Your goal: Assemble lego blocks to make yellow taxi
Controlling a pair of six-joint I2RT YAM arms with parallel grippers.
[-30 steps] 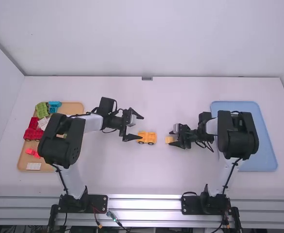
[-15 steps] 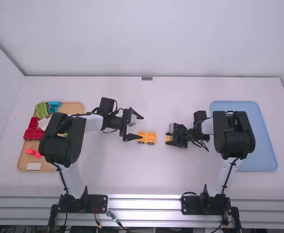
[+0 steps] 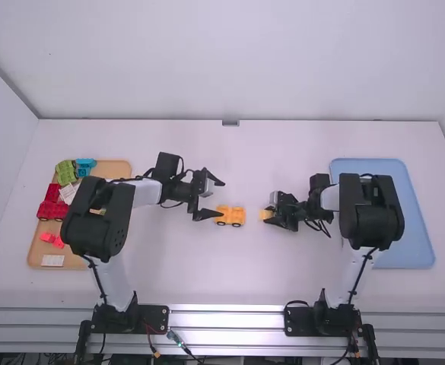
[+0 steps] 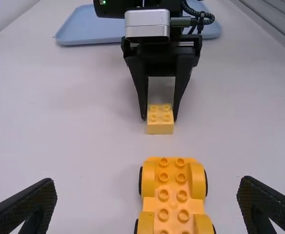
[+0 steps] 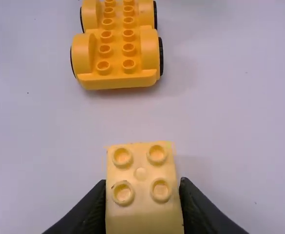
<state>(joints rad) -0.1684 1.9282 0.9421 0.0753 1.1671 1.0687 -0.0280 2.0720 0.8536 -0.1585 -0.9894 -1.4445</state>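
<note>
The yellow wheeled base point(image 4: 173, 195) is cut off by both wrist views' edges.

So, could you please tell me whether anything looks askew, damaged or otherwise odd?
Nothing stands out: the yellow wheeled base sits upright with no visible damage, and the pale yellow four-stud block is squarely between the right gripper's fingers, studs up.

Illumination as I view it remotely: bright, diffuse light spreads almost evenly over the white table point(image 3: 207, 285) in my high view, with glare along the metal rails point(image 3: 230, 319) at its near edge. In my left wrist view, a silvery housing point(image 4: 147, 24) catches a soft sheen. In my right wrist view, faint, soft-edged shadows lie beside the small block point(image 5: 142, 214) and wheeled base point(image 5: 115, 56).
</note>
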